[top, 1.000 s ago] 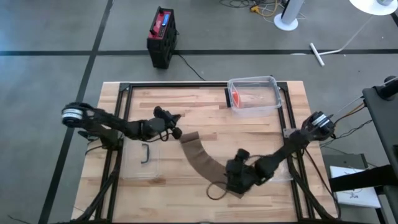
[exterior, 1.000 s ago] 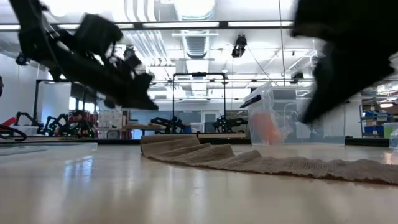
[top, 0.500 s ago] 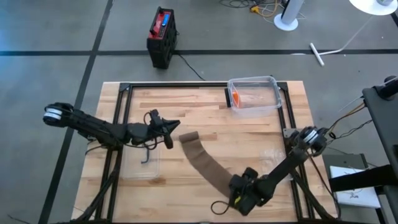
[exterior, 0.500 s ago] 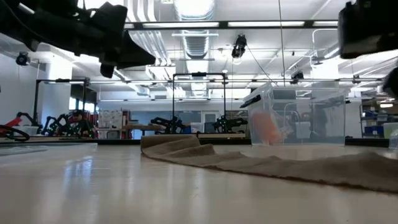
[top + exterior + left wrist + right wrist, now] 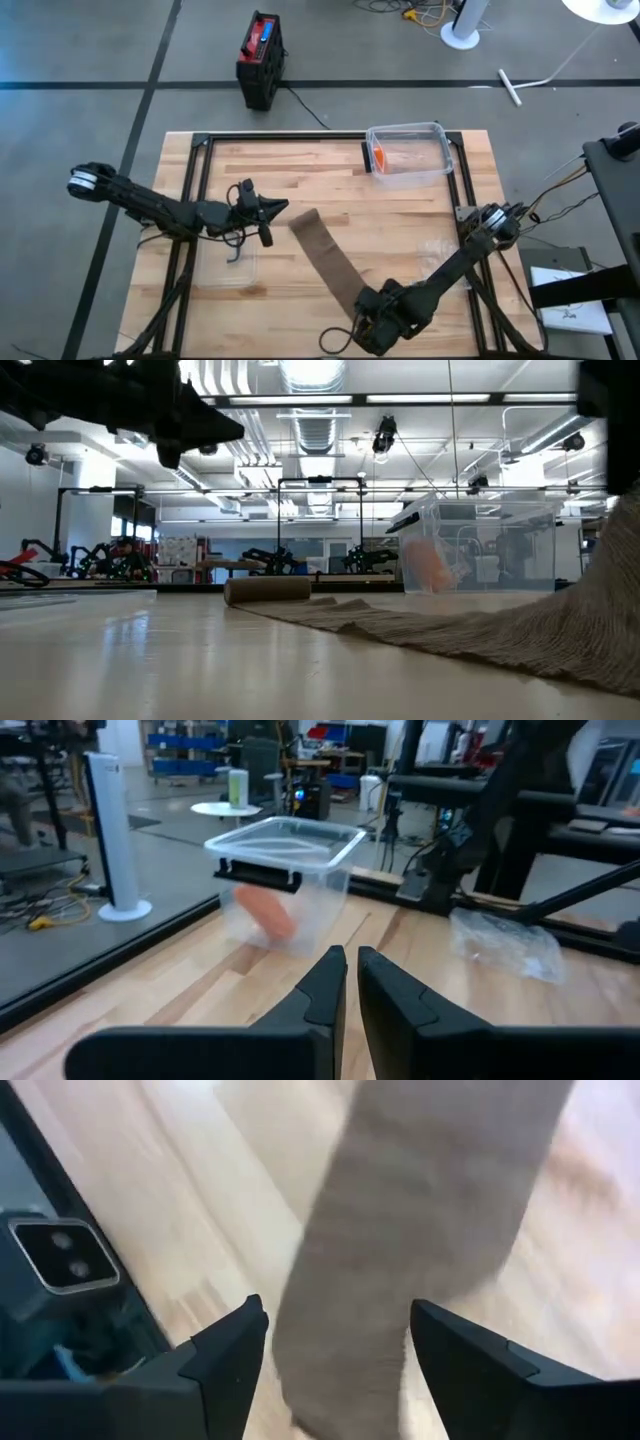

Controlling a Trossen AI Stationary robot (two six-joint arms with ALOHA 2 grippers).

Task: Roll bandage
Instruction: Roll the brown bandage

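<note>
High view: the brown bandage (image 5: pixel 326 258) lies unrolled in a diagonal strip across the wooden bench (image 5: pixel 330 170), from a short rolled end near the middle down to the near edge. The right gripper (image 5: pixel 372 322) sits at that lower end of the strip. The left gripper (image 5: pixel 262 212) hangs beside the rolled end, clear of it. A clear plastic box (image 5: pixel 408 153) with an orange item inside stands at the far edge.

Low view: the rolled end (image 5: pixel 266 589) rests flat on the bench; the strip rises toward the near right.

Left wrist view: left fingers (image 5: pixel 325 988) pressed together, holding nothing.

Right wrist view: right fingers (image 5: pixel 228 1350) stand wide apart, the bandage (image 5: pixel 400 1260) running between them; contact cannot be confirmed.
</note>
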